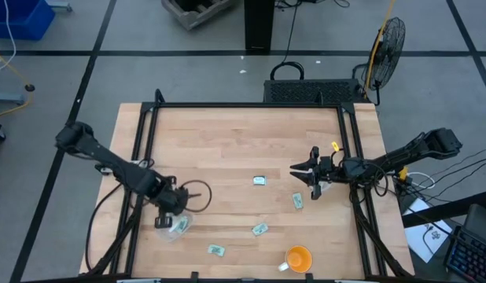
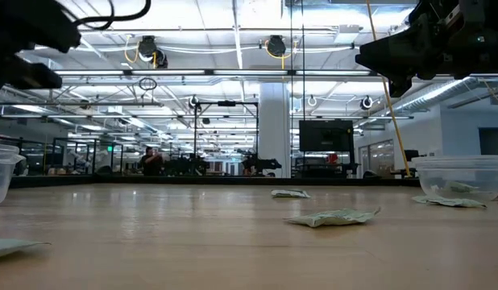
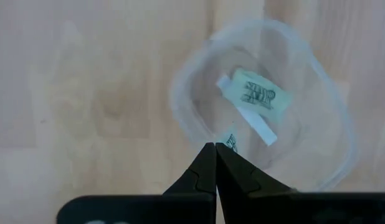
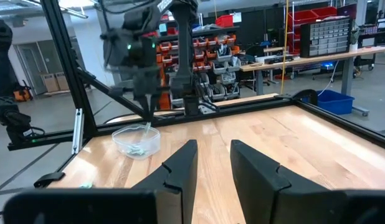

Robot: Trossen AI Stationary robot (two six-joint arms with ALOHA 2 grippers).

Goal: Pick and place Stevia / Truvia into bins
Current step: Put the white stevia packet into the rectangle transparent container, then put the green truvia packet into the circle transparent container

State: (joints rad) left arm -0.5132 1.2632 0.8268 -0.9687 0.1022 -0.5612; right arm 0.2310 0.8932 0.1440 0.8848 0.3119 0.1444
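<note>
A wooden table [image 1: 227, 149] inside a black frame carries an orange cup [image 1: 298, 257] at its near edge. Far left of the cup, the left gripper [image 3: 215, 149], fingers together, hangs over a bin [image 3: 317, 118] holding sachets [image 3: 258, 93], perhaps pinching one. Above the cup, the right gripper [image 4: 212, 155] hovers, fingers apart, empty. Loose sachets [image 1: 259, 229] lie near the cup.

We note pale green and white sachets [image 1: 259, 181] with dark print, a clear whitish bin [image 3: 267, 106], an orange cup [image 1: 298, 258], a light wood-grain table [image 1: 243, 141] and black arms.
</note>
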